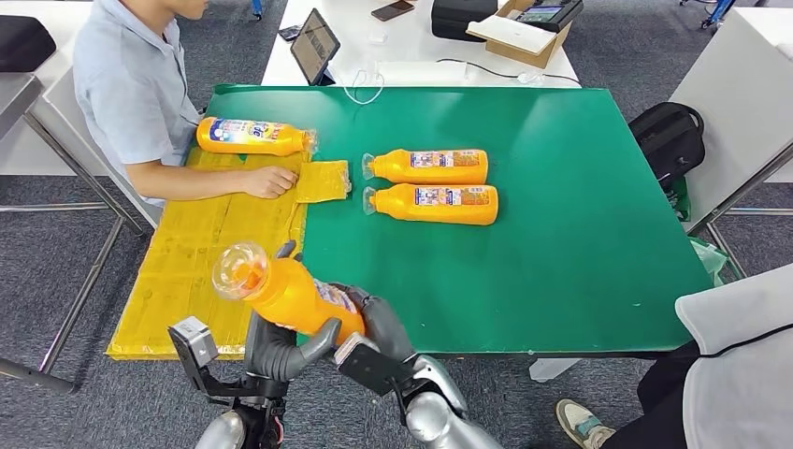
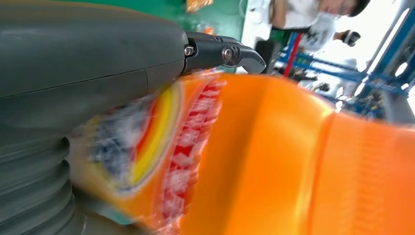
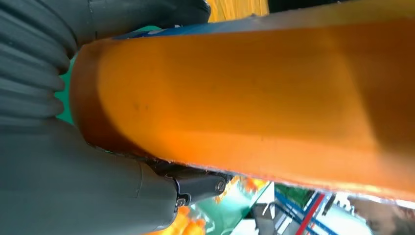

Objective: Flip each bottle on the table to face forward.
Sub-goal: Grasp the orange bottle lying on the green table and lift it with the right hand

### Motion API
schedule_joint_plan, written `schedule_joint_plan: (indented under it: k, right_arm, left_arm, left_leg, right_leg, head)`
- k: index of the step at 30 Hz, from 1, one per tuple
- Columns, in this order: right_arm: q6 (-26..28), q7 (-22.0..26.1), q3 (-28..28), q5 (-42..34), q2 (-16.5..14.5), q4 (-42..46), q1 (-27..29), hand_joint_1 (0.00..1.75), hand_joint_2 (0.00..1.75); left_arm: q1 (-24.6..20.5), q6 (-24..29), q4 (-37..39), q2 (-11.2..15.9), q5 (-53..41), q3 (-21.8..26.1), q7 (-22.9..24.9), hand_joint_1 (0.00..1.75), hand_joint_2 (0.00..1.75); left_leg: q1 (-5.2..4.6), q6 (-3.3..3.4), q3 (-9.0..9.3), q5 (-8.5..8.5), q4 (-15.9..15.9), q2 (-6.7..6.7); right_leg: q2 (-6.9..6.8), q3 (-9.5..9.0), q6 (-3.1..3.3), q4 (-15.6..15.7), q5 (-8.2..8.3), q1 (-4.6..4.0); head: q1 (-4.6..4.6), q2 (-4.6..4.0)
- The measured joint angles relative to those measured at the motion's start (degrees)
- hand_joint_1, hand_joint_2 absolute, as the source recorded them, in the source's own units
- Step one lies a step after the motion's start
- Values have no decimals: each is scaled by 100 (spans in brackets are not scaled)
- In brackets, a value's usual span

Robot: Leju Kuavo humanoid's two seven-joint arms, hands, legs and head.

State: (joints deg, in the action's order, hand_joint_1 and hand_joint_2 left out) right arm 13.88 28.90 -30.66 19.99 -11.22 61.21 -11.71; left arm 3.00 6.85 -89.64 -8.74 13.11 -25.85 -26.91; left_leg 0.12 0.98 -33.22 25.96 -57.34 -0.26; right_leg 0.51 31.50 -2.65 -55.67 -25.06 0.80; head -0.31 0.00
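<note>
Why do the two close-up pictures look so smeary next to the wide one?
Head view: sharp and evenly lit; the held bottle and the two on the green table are clear. Left wrist view: the bottle's label is smeared, too close to focus, and the background glares white. Right wrist view: the bottle sits soft against the lens.

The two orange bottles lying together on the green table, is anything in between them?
Nothing: the head view shows only a thin strip of bare green table between the upper bottle and the lower bottle.
</note>
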Motion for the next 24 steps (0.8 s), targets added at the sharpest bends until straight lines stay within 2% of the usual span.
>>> schedule_joint_plan:
  k: [2,3,4,5,6,7,8,9,11,18,24]
  right_arm:
    - [12,10,-143,-27,-46,-133,-15,175,175]
    - [17,17,-200,-38,-66,-196,-30,175,175]
    - [25,23,-246,-49,-78,-252,-49,175,175]
    - [36,30,-287,-60,-87,-303,-71,150,175]
    - [46,36,-320,-74,-92,-345,-93,106,175]
    - [55,42,-349,-96,-97,-385,-116,62,175]
    - [62,50,-381,-120,-100,-420,-137,19,131]
    - [71,59,-419,-144,-102,-447,-152,0,87]
    - [126,82,-509,-208,-112,-482,-164,0,0]
    - [757,291,-604,-560,-147,-403,-121,0,0]
    - [1536,680,-603,-766,-163,19,-37,0,0]
  left_arm:
    - [33,104,-81,-9,97,1,-23,0,175]
    - [52,151,-111,-12,143,3,-20,14,175]
    - [68,192,-133,-15,182,5,-10,58,175]
    - [81,227,-148,-15,215,7,1,102,175]
    - [88,250,-155,-15,246,8,13,145,175]
    - [91,266,-158,-15,280,8,30,175,175]
    - [89,276,-160,-15,320,8,50,175,175]
    - [83,287,-159,-15,370,9,80,175,175]
    - [56,315,-159,-14,481,14,145,175,175]
    - [-95,342,-82,-13,1176,80,678,175,175]
    - [-379,789,319,2,1510,279,968,175,175]
  left_leg:
    - [-1,0,0,0,0,0]
    - [-1,0,0,0,0,0]
    - [-2,0,0,0,0,0]
    - [-2,0,0,0,0,0]
    - [-2,0,0,0,-1,0]
    - [-2,0,0,0,-1,0]
    - [-2,0,0,0,-1,0]
    - [-2,0,0,-1,-1,0]
    - [-2,0,0,-1,-1,0]
    - [-1,0,0,-1,-1,0]
    - [-1,-1,0,-1,-1,1]
  right_leg:
    - [0,1,0,0,0,1]
    - [0,2,0,1,0,1]
    - [0,2,0,1,0,1]
    - [0,2,0,1,0,2]
    - [0,2,0,1,0,2]
    - [0,1,0,1,1,2]
    - [0,1,0,1,1,1]
    - [0,1,0,1,1,1]
    - [0,2,0,0,1,1]
    - [0,2,0,0,1,1]
    - [1,3,0,0,1,1]
  head:
    - [0,0]
    - [0,0]
    - [0,0]
    - [-1,0]
    - [-1,0]
    - [-1,0]
    - [-1,0]
    - [-1,0]
    - [-1,0]
    - [-1,0]
    - [1,0]
